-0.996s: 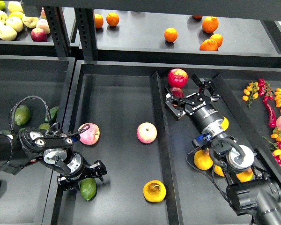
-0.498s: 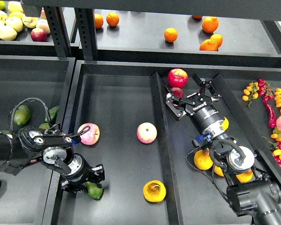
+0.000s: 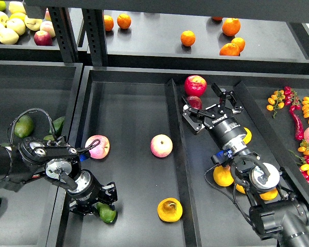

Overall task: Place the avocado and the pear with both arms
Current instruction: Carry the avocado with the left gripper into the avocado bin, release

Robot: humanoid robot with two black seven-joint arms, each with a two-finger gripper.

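The left hand (image 3: 100, 201) has grasped the avocado (image 3: 107, 213) down toward the near edge, fingers closed on it. The right hand (image 3: 212, 110) hovers wide open, well apart from the pear (image 3: 170, 209).

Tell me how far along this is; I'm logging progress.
Not done yet: the pear lies loose in the middle tray. In hand: the left gripper sits at the avocado low in that tray; grip unclear. Left: grasping the avocado. The right gripper is open and empty.
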